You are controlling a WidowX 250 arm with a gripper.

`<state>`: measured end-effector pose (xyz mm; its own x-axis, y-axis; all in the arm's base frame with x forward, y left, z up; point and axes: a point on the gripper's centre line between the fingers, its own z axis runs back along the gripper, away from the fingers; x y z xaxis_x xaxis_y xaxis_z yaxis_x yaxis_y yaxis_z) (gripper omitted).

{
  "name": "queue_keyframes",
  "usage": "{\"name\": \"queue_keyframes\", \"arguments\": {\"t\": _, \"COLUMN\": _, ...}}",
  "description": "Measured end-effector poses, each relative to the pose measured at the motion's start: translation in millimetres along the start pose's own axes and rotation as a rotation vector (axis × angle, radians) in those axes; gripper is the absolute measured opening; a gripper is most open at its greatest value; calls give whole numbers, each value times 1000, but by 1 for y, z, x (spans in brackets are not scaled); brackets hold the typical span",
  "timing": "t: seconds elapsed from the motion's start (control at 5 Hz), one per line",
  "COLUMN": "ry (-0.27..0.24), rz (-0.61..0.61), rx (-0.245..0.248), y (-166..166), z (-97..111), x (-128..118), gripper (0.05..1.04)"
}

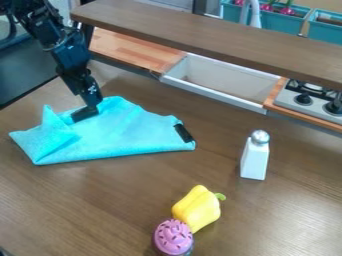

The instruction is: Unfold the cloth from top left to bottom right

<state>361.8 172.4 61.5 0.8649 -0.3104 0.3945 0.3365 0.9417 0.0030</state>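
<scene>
Cupcake [174,237], cloth [127,132] beneath hand [85,114]

The cloth [127,132] was turquoise, the pepper [198,209] yellow, the cupcake [174,237] pink with dark flecks, the counter [107,205] wood-grained brown.

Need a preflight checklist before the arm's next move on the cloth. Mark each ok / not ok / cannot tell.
1. Gripper at the cloth's upper left part: ok
2. Cloth held firmly: cannot tell
3. Cloth spread flat: not ok, still folded, with a raised flap at its left
4. Shaker upright and off the cloth: ok
5. Pepper and cupcake off the cloth: ok
6. Enough room toward bottom right: cannot tell; pepper and cupcake lie that way and might get caught
</scene>
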Motion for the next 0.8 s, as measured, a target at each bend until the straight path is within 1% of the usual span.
{"name": "queue_keyframes", "arguments": {"t": 0.2, "ry": 21, "rz": 16, "rx": -20, "y": -2, "z": -13, "x": -7, "gripper": 999}}
{"name": "queue_keyframes", "arguments": {"t": 0.6, "ry": 23, "rz": 20, "rx": 114, "y": 13, "z": -21, "x": -5, "gripper": 999}}
{"name": "queue_keyframes", "arguments": {"t": 0.8, "ry": 27, "rz": 27, "rx": 212, "y": 23, "z": -27, "x": -4, "gripper": 999}}
